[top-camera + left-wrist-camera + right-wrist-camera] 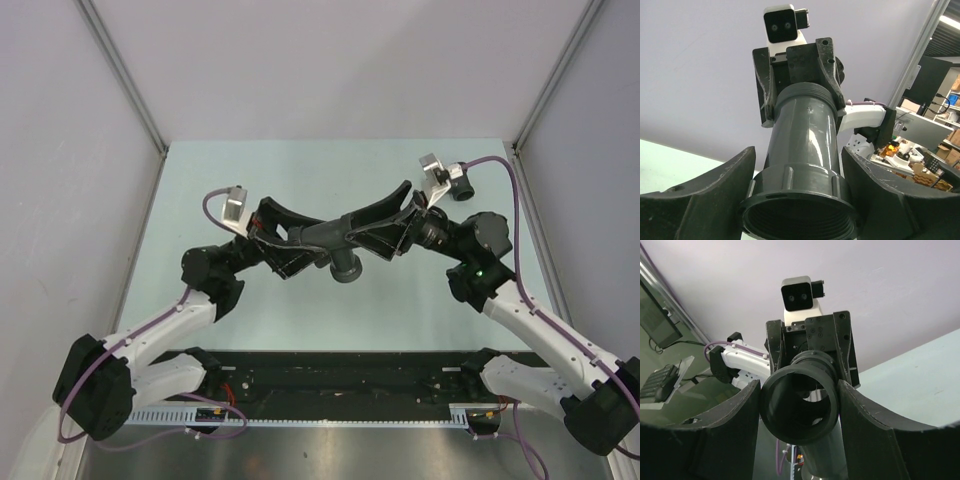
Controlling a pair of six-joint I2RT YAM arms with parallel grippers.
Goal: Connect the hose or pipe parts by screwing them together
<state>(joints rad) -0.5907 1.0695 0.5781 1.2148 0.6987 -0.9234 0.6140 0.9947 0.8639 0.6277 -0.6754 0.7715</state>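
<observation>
Because the two pieces must lie on one axis before any thread can catch, both arms hold them up in the air above the counter (250, 170), facing each other, and no part of the task rests on it. The left fingers (700, 200) stand wide and touch the flared end (795, 190) of the straight tube (802, 135) on both sides. They are opening around its thickest, ribbed part, where I judge that a turning force slips least. The right fingers (880, 440) are closed on a round port of the branched fitting (345, 266), whose side branch points toward the arm bases and is left free. The tube runs from one pair of fingers to the other, and its far end reaches the fitting between the right fingers. How deep the thread is engaged there I cannot tell, because the fingers hide the joint. Holding each part by its outer end seems sensible for turning one against the other.
</observation>
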